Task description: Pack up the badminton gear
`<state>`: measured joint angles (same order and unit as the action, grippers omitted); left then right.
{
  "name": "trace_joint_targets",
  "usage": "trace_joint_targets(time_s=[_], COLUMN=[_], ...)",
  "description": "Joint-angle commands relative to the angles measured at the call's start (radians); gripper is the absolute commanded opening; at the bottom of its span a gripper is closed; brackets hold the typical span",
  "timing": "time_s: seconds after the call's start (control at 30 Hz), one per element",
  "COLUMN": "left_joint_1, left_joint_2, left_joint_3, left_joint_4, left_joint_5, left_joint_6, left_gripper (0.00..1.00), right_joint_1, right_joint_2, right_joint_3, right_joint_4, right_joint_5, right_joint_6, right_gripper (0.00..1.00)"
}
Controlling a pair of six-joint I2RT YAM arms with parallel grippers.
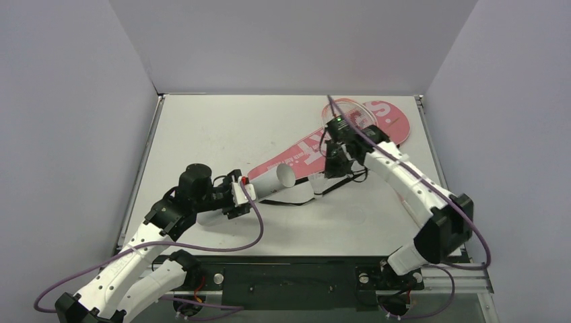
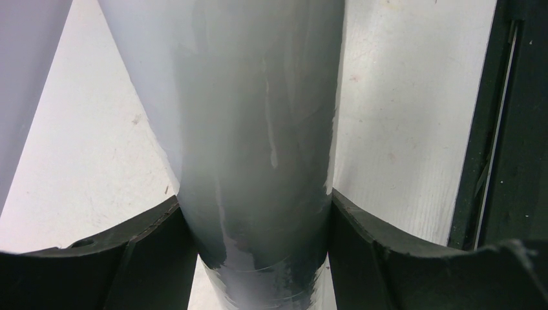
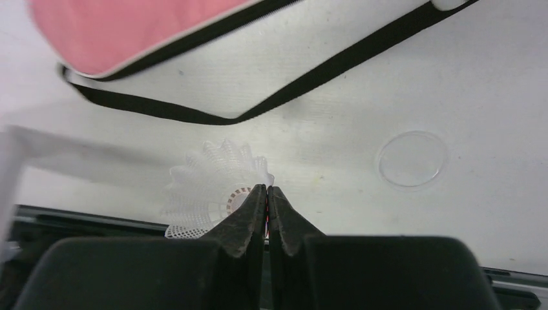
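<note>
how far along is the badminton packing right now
Done: nothing visibly finished. In hand: the left pincer grips the white tube, its open mouth toward the right pincer, which is shut on a shuttlecock. Left: getting that shuttlecock into the tube, dealing with the clear round disc lying loose, probably a cap, and the pink cover lying beyond.

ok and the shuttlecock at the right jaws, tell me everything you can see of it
The shuttlecock is small and white, with a fanned skirt of what looks like plastic mesh and a brownish band near its base. It sits tilted, skirt flaring away to the left, over the white table. The right gripper has its jaws shut on the skirt's edge, apparently pinching it. The black strap lies beyond, not touching it.
</note>
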<state>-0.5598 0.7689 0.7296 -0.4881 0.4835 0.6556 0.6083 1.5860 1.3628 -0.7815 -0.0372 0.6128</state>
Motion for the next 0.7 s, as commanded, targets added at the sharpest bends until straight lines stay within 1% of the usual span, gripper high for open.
trace_joint_targets(time_s=[0.0,0.1,0.27,0.4,0.5,0.57,0.67], left_joint_1=[0.006,0.007,0.006,0.006,0.007,0.006,0.006], left_joint_2=[0.003,0.012,0.03,0.037,0.04,0.042,0.048], left_joint_3=[0.011,0.005,0.004,0.006,0.009,0.013,0.018], left_joint_4=[0.096,0.145,0.19,0.196,0.195,0.196,0.199], left_joint_5=[0.028,0.027,0.023,0.019,0.016,0.015,0.011], left_joint_6=[-0.062,-0.101,-0.135,-0.142,-0.15,-0.15,-0.151], left_gripper=[0.11,0.11,0.11,0.11,0.11,0.1,0.1], right_joint_1=[-0.089,-0.128,-0.134,-0.131,-0.125,-0.116,-0.083], right_joint_2=[-0.225,-0.321,-0.434,-0.499,-0.534,-0.547,-0.529], right_joint_3=[0.069,0.076,0.089,0.028,-0.031,-0.06,-0.059], right_joint_4=[-0.041,0.046,0.178,0.334,0.487,0.556,0.584], right_joint_5=[-0.123,-0.193,-0.256,-0.273,-0.285,-0.288,-0.289], right_joint_6=[0.031,0.074,0.164,0.234,0.286,0.319,0.33], right_gripper=[0.0,0.0,0.0,0.0,0.0,0.0,0.0])
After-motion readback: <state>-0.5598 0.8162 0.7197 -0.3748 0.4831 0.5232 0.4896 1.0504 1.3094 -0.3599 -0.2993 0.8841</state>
